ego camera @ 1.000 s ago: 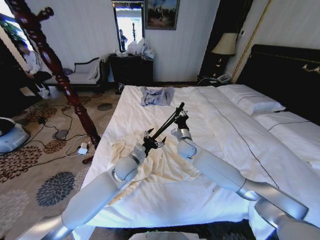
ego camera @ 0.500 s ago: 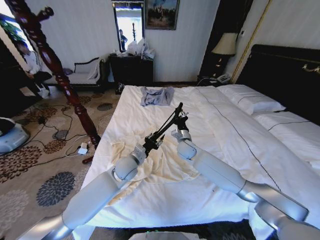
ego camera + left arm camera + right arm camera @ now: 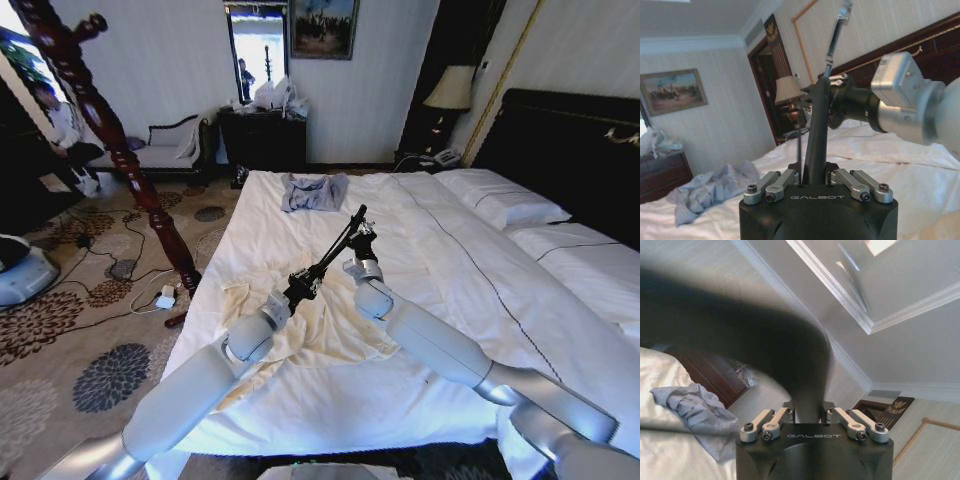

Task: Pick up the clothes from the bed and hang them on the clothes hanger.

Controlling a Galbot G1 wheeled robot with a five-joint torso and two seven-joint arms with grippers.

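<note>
Head view has both arms reaching out over the bed [image 3: 330,400], and they're both hanging onto the same black clothes hanger [image 3: 333,249]. It's held up in the air at a slant, low end toward the robot's left, high end up and to the right.

Left gripper [image 3: 301,286] is clamped on the lower end. From the left wrist view you can see the hanger [image 3: 815,135] sticking straight up between the closed fingers. Right gripper [image 3: 359,243] grips it further up, near the top end. On the right wrist view the black bar [image 3: 805,380] runs right up out of the pinched fingers, blurry because it's so close.

The cream shirt [image 3: 310,335] is lying crumpled on the white duvet right under the two arms, near the left edge of the bed. Neither gripper is touching it.

Further up the bed there's a small grey-blue garment [image 3: 313,191] in a heap, well away from the shirt. Pillows [image 3: 500,205] sit against the dark headboard [image 3: 580,150] on the right.
</note>
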